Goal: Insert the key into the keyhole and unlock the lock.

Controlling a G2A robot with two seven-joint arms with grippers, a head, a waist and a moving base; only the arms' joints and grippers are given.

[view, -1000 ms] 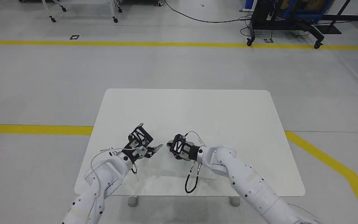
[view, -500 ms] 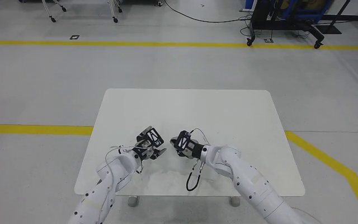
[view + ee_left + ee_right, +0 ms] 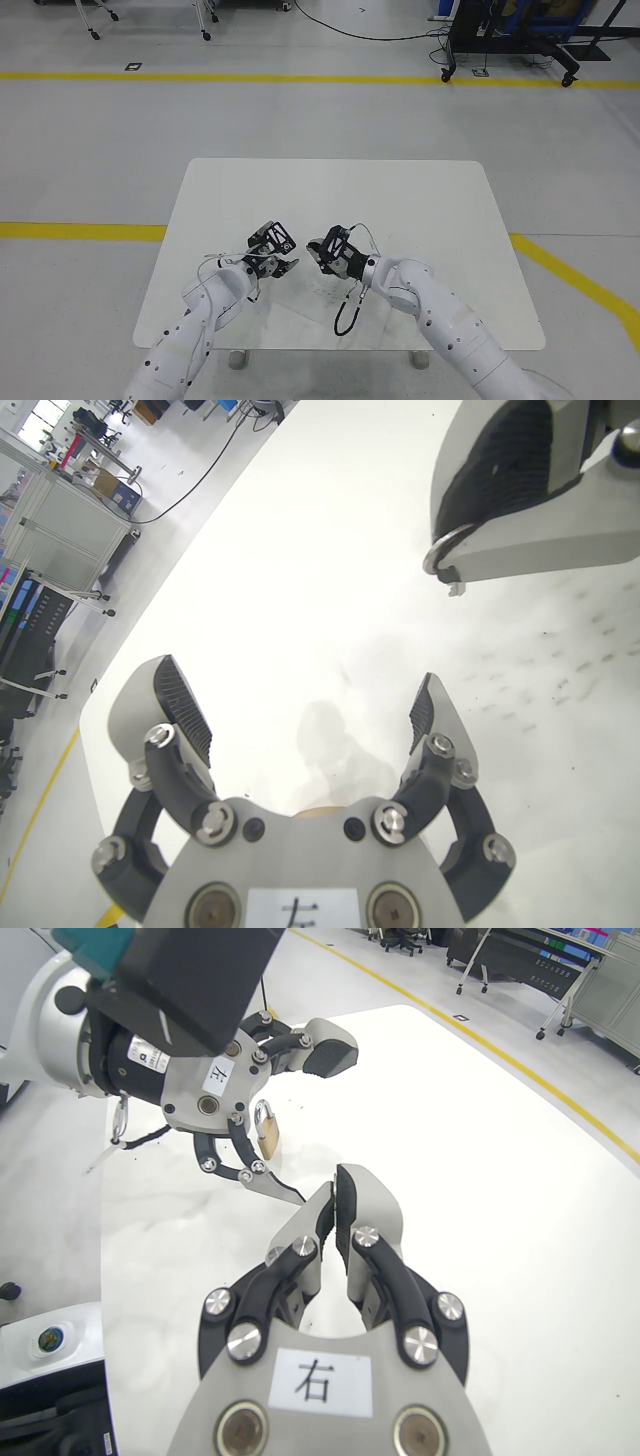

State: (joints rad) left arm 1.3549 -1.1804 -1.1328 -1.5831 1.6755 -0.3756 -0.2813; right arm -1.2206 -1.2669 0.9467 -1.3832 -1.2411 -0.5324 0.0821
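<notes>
Brass padlock (image 3: pixel 268 1135) logged on table (image 3: pixel 420 200), just beside left claw (image 3: pixel 300 680), spread wide, likely to seize and steady it. Right claw (image 3: pixel 334 1188) logged clamped on key (image 3: pixel 450 577), tip protruding, presumably readied for insertion. Not yet inserted.

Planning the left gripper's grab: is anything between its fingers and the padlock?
Nothing visible does. The right wrist view shows the padlock on the table, in the gap between the open fingers of the left gripper.
</notes>
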